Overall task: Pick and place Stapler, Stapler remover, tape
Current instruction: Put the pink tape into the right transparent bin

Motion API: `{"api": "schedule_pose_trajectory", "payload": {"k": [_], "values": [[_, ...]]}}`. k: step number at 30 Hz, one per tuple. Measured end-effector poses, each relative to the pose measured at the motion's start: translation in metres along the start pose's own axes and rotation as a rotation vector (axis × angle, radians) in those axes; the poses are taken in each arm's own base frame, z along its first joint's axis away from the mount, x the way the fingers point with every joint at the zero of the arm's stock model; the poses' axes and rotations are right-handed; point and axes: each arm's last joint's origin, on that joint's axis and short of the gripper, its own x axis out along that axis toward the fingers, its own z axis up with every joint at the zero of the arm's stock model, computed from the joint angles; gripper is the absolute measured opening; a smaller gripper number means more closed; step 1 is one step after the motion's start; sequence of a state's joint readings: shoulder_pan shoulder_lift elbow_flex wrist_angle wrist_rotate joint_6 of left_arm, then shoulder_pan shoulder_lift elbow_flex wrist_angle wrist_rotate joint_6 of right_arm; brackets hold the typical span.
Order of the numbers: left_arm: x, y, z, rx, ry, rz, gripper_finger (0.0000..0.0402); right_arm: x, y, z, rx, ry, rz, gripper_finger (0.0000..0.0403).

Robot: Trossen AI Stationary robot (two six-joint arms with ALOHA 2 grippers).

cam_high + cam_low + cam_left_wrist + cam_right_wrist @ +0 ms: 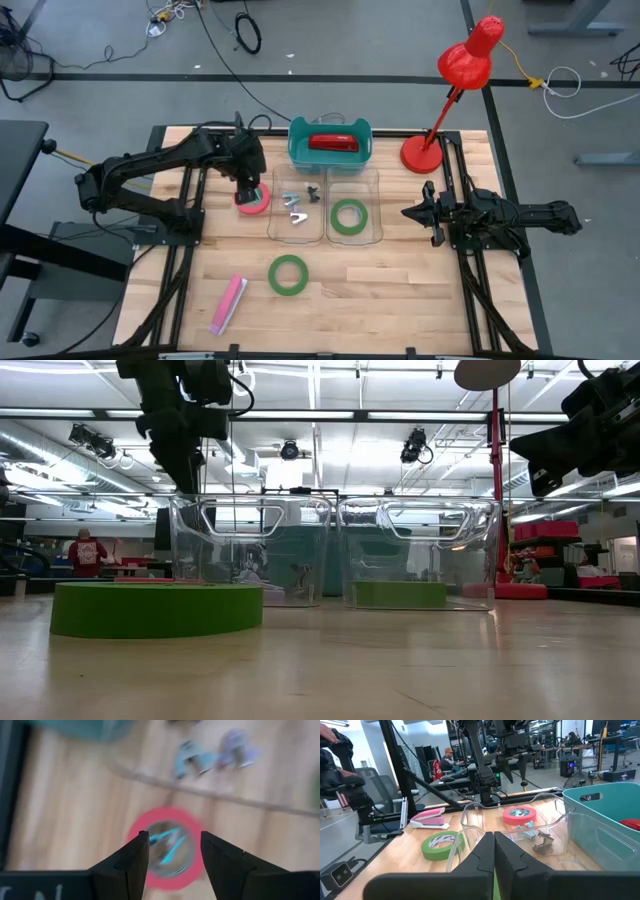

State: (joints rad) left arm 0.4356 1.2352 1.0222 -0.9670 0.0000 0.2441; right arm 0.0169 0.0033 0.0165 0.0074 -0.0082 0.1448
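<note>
Nearest the low camera, a green tape roll (156, 609) is laid on the bench (400, 290). Above the red-pink tape roll (252, 198), the left gripper (247, 187) is held open. The right gripper (411, 212) is kept closed, empty.

Right wrist view: wooden table seen past the closed right gripper (494, 851).
Its dark fingers (481, 854) meet. Beyond stand a clear plastic bin (485, 820) holding small metal staple removers (538, 838) and a teal plastic bin (605, 815). On the table lie a green tape roll (442, 844), a red-pink tape roll (519, 815) beneath the left gripper (521, 774), and a pink stapler (428, 818). A seated person (448, 760) shows behind.
</note>
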Motion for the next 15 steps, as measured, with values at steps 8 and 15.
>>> {"api": "schedule_pose_trajectory", "payload": {"k": [8,15], "values": [[0.002,0.015,-0.006,-0.119,0.068,0.158,0.0181,0.000,0.000,0.000,0.000,0.000,0.000,0.0006],[0.005,0.019,-0.007,-0.260,0.089,0.165,0.0182,0.000,0.000,0.000,0.000,0.000,-0.001,0.0006]]}}
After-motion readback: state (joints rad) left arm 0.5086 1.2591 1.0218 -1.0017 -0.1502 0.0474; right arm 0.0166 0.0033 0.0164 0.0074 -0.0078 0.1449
